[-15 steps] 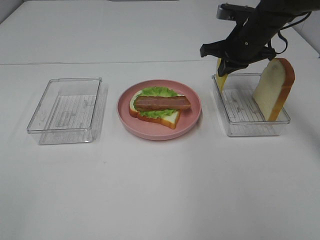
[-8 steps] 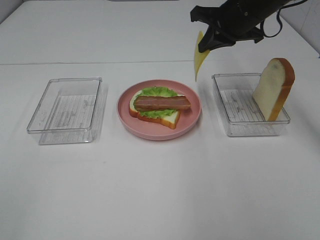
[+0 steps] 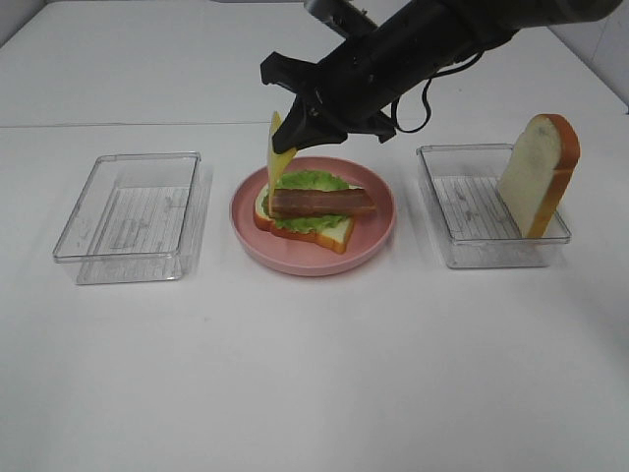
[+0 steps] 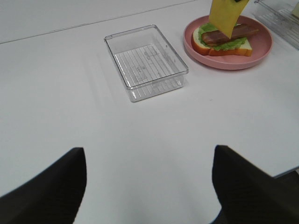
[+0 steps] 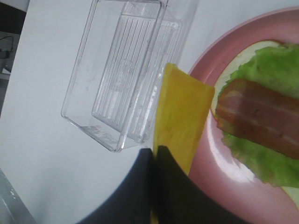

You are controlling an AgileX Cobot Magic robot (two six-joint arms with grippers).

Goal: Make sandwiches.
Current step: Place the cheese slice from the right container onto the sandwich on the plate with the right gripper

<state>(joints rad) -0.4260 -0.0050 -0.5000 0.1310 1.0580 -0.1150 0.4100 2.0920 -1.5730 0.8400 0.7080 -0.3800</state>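
Your right jaws were pinched shut on the cheese partway down its length; the rest hung nearly vertical below them. You had the right arm (image 3: 423, 44) reaching across the middle, so the cheese sat over the left side of the plate (image 3: 314, 267). Its lower corner was down by the lettuce (image 3: 313, 181) and the left end of the bacon (image 3: 319, 203); I couldn't tell whether it touched either. Stack on the plate: bread (image 3: 332, 236) at the bottom, lettuce on it, bacon laid lengthwise on top. The second slice (image 3: 536, 177) stood on edge, tilted, at the right end of the right tray (image 3: 482, 258). That tray was just right of the plate. The left tray (image 3: 128, 258) was on the desk (image 3: 314, 374) left of the plate, a small gap between them. Your left jaws were spread wide and gripping nothing, well up over bare desk, well short of the left tray.
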